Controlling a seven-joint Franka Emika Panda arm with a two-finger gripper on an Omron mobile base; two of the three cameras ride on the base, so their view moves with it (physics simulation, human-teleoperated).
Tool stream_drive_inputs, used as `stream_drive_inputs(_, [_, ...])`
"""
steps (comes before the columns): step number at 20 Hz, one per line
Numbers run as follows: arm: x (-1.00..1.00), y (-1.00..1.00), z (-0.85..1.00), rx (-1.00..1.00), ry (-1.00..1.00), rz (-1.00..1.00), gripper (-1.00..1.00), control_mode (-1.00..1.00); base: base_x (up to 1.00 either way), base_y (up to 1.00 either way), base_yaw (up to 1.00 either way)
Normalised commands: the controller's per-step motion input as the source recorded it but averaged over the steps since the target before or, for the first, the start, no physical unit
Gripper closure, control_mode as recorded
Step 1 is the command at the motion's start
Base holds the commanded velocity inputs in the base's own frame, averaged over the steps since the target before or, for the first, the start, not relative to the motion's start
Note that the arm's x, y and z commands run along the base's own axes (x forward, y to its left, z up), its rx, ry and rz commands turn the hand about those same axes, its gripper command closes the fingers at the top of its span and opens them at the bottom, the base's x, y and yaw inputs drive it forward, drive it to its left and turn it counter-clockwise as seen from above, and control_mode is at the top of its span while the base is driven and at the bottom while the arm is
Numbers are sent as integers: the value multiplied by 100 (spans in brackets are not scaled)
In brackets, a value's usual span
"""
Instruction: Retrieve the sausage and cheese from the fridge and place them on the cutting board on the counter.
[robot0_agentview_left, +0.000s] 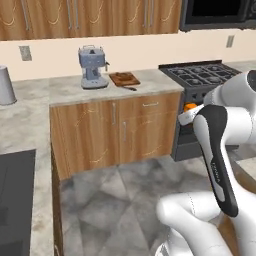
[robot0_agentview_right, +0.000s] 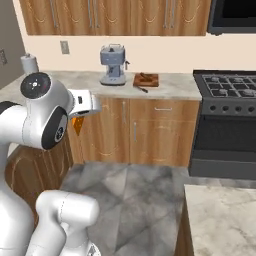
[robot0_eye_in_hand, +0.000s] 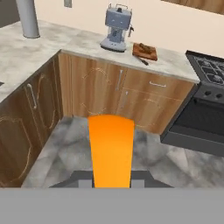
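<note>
**Cheese in jaws, board far ahead**

Gripper (robot0_eye_in_hand: 112, 177) clamped on the cheese (robot0_eye_in_hand: 111, 148); the orange wedge sticks out forward between the fingers. Cutting board (robot0_eye_in_hand: 145, 50) sits on the counter (robot0_eye_in_hand: 83, 43) well ahead of the jaws, beside the grey coffee machine (robot0_eye_in_hand: 116, 27). A dark item lies on the board, too small to identify. Stove (robot0_eye_in_hand: 210, 70) ahead-right.

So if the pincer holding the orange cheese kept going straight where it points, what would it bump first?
Probably the grey floor in front of the wooden cabinets. The pincer, shut on the cheese, points forward and down. Depth is hard to judge.
</note>
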Motion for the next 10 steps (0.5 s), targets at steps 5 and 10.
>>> stream_drive_inputs(5, [0, 0, 0, 0, 0, 0, 100, 100, 100, 0, -8])
stream_drive_inputs(10, [0, 0, 0, 0, 0, 0, 100, 100, 100, -10, -5])
